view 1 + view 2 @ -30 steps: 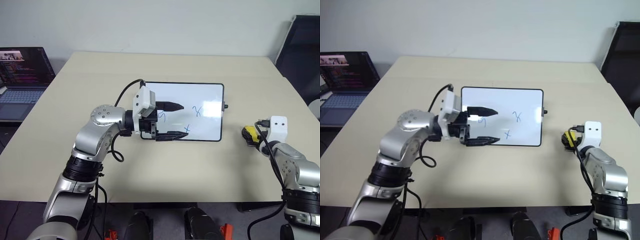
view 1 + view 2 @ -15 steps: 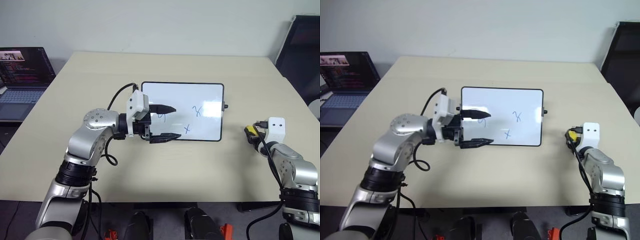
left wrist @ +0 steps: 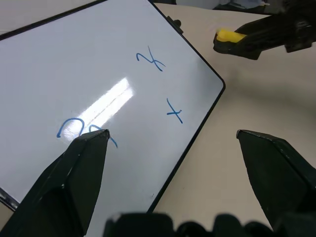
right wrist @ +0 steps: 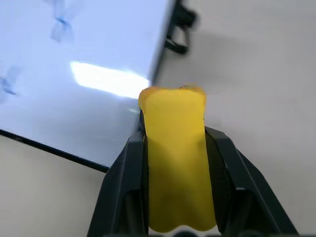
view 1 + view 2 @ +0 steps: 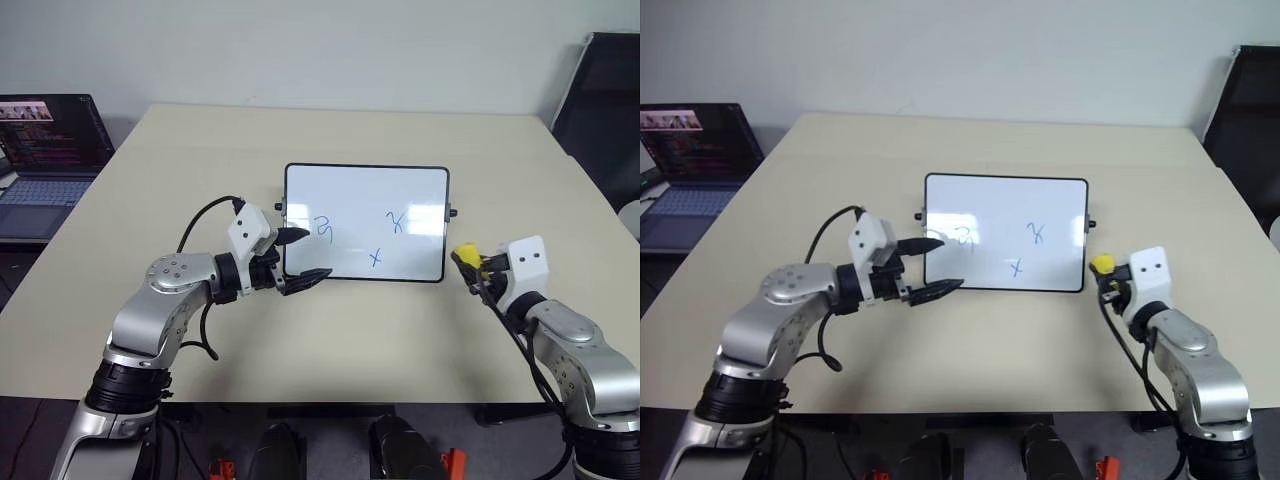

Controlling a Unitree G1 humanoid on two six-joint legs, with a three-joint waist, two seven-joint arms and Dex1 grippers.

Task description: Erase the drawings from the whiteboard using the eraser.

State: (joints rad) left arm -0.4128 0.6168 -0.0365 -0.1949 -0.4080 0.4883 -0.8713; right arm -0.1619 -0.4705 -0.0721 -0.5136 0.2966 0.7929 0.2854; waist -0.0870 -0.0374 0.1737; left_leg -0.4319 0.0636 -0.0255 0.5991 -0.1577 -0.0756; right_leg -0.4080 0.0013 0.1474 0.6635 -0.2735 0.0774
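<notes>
Eraser (image 4: 177,158) pinched in right hand (image 5: 468,265), just beside whiteboard (image 5: 366,222). Left hand (image 5: 299,256) spread at the board's opposite edge. Drawings (image 5: 375,257) intact.

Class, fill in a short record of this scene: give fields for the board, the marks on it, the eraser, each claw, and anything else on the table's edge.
board: whiteboard flat on the table
marks: three blue drawings, none wiped
eraser: yellow eraser, held off the board's right edge
right claw: right claw shut on the eraser
left claw: left claw open, at the board's left edge, one finger over it
other: laptop at far left
</notes>
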